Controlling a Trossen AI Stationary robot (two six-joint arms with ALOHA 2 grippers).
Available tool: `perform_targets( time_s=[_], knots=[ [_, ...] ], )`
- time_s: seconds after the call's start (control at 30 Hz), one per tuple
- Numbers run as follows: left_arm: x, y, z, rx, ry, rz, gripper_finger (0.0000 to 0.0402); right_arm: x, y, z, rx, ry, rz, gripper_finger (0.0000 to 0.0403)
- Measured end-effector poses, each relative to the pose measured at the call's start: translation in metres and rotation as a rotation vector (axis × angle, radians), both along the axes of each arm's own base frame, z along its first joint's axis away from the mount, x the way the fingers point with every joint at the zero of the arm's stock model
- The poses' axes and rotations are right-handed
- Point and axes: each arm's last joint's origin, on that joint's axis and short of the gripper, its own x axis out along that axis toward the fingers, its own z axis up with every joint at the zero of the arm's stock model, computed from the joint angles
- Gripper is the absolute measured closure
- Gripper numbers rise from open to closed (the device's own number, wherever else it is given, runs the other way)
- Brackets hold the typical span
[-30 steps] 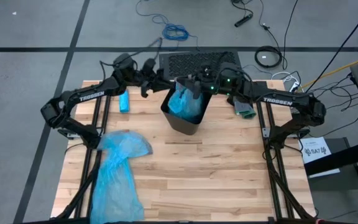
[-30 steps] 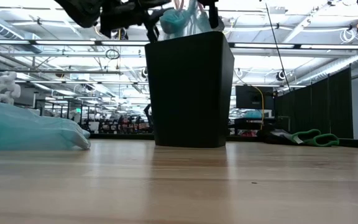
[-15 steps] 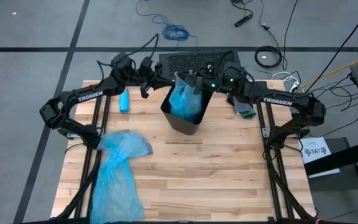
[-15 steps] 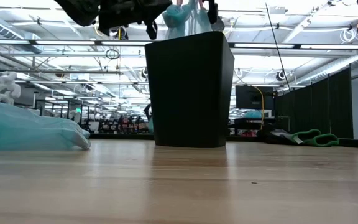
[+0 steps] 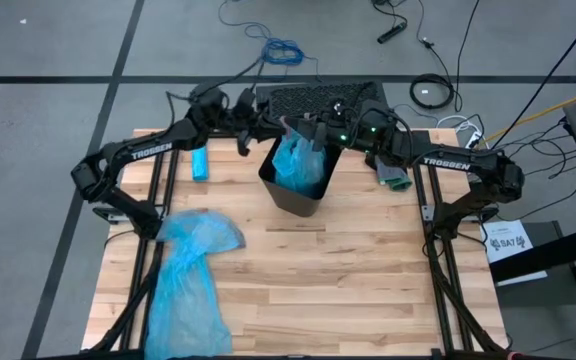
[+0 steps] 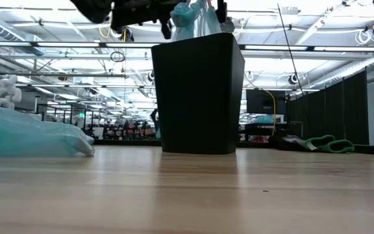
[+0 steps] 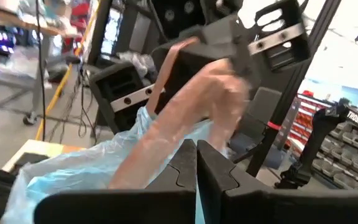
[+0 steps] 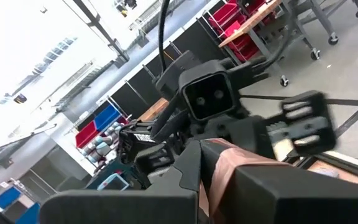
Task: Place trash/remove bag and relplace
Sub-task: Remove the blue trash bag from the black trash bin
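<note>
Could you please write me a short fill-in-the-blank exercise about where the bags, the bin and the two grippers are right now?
1. The black bin holds a bag of ____ plastic.
2. The left gripper and right gripper are both ____ on the bag at the bin's top.
3. A second blue bag lies on the ____.

Missing words: blue; shut; table

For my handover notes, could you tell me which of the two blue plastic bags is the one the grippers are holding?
It is the blue bag in the black bin, the bag in the bin, pinched by the left gripper and right gripper. The other bag lies flat, untouched, on the table.
</note>
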Motion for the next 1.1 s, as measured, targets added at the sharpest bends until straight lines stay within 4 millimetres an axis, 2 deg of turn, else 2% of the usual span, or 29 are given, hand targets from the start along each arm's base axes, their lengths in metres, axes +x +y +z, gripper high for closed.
perform_targets(
  time_s=[0.2,0.43,0.63,0.77,0.9,1.1],
  knots=[
    [0.027,0.003,0.013,0.030,0.060,-0.064,0.0401,0.001,0.003,0.002,0.012,-0.022,0.021,0.0403],
    [0.044,-0.002,0.020,0.049,0.044,-0.153,0.0401,0.001,0.005,0.002,0.030,-0.029,0.053,0.0403],
    [0.069,-0.017,-0.004,-0.005,0.125,-0.231,0.0401,-0.002,0.007,0.014,0.008,-0.016,0.073,0.0403],
    [0.083,-0.028,-0.018,-0.031,0.163,-0.293,0.0401,-0.008,0.009,0.031,-0.079,0.175,0.075,0.0403],
    [0.090,-0.033,-0.032,-0.070,0.239,-0.301,0.0401,-0.017,0.012,0.051,-0.205,0.267,0.061,0.0403],
    [0.095,-0.030,-0.054,-0.132,0.362,-0.274,0.0401,-0.026,0.015,0.077,-0.352,0.251,0.031,0.0403]
  ],
)
